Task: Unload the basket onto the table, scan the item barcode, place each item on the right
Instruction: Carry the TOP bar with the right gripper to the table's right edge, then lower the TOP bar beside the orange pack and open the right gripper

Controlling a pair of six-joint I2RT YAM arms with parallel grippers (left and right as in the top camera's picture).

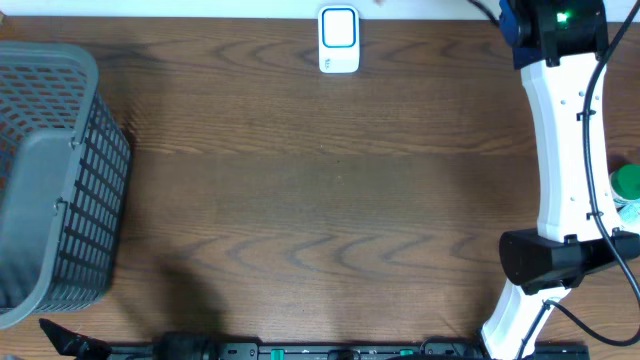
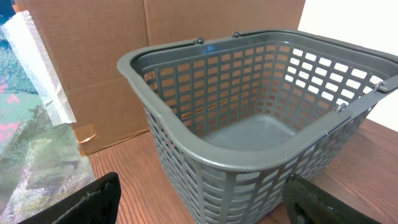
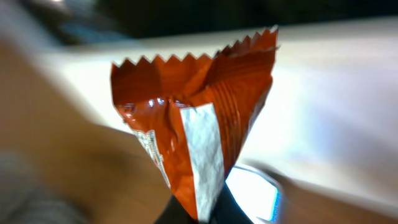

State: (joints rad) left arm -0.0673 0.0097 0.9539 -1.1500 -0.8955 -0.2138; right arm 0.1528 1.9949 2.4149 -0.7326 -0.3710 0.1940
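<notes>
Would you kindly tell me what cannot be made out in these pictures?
Packet: right wrist view, motion blur; no barcode readable, its bottom behind the right gripper.
Green object: overhead, cut off by the right edge; unidentifiable.
Basket: overhead, left side cut off by the edge.

The table [image 1: 320, 200] lies open across its middle, from basket [image 1: 95, 190] to right arm [image 1: 565, 150]. The basket blocks the left edge, the arm the right side; the scanner [image 1: 339, 40] stands at the far edge.
</notes>
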